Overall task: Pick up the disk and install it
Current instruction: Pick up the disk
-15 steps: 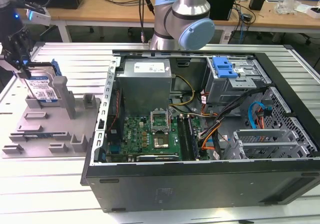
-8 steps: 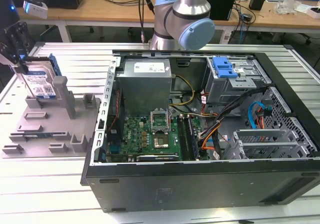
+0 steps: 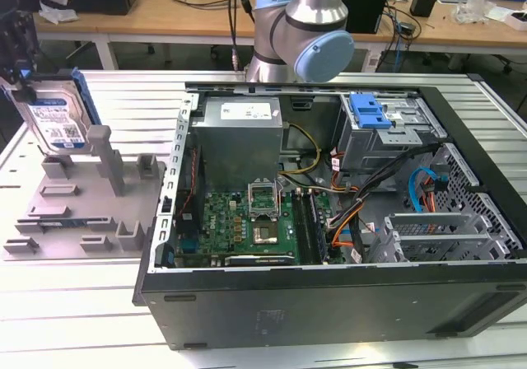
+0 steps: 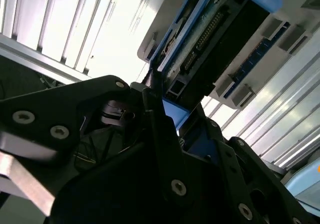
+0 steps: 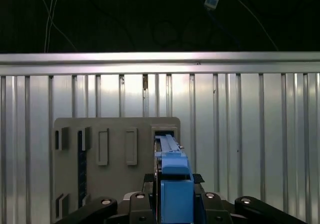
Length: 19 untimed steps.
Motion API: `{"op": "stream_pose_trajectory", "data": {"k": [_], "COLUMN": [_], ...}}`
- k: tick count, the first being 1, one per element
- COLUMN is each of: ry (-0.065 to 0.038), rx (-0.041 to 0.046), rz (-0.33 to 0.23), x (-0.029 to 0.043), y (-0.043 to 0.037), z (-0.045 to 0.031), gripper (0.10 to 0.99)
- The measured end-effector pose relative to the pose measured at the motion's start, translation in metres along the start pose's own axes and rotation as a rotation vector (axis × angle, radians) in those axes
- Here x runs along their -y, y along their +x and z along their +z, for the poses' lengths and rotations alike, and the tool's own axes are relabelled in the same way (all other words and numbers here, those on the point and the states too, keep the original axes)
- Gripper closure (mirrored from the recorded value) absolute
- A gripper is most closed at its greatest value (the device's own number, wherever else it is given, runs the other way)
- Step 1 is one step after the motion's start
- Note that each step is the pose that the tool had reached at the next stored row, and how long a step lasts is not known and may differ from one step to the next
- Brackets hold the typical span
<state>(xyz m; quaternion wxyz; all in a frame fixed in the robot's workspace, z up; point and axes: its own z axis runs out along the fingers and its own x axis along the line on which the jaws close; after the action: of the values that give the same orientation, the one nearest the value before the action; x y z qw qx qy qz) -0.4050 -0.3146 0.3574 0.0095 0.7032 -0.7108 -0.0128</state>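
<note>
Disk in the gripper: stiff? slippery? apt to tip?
The disk looks like a rigid metal slab, so probably no flex. The gripper pinches it near smooth blue plastic, so slip seems possible. Held on edge over the grey fixture, it might pivot if jolted.

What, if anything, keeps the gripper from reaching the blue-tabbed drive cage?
Likely nothing, so yes: the case lies open-side up, leaving the cage exposed. The gripper holds the disk at the exterior view's left.

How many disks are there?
1. The disk stands upright in the pincer over the grey holder plate, at the exterior view's left. Others may hide inside the computer case.
</note>
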Motion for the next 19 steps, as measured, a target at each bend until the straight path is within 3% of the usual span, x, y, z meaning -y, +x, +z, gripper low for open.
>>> {"op": "stream_pose_trajectory", "data": {"k": [2, 4, 5, 9, 15, 18, 19], "ry": [0.0, 0.0, 0.0, 0.0, 0.0, 0.0, 0.0], "rx": [0.0, 0.0, 0.0, 0.0001, 0.0001, 0.0002, 0.0001], "rz": [0.0, 0.001, 0.001, 0.001, 0.002, 0.002, 0.002], "x": [-0.0001, -0.0005, -0.0009, -0.001, -0.0008, -0.0005, -0.0004], "y": [0.0001, 0.0004, 0.0006, 0.0008, 0.0019, 0.0029, 0.003], "z": [-0.0077, -0.0228, -0.0423, -0.0639, -0.1053, -0.1313, -0.1339], "gripper": [0.718, 0.718, 0.718, 0.718, 0.718, 0.718, 0.718]}}
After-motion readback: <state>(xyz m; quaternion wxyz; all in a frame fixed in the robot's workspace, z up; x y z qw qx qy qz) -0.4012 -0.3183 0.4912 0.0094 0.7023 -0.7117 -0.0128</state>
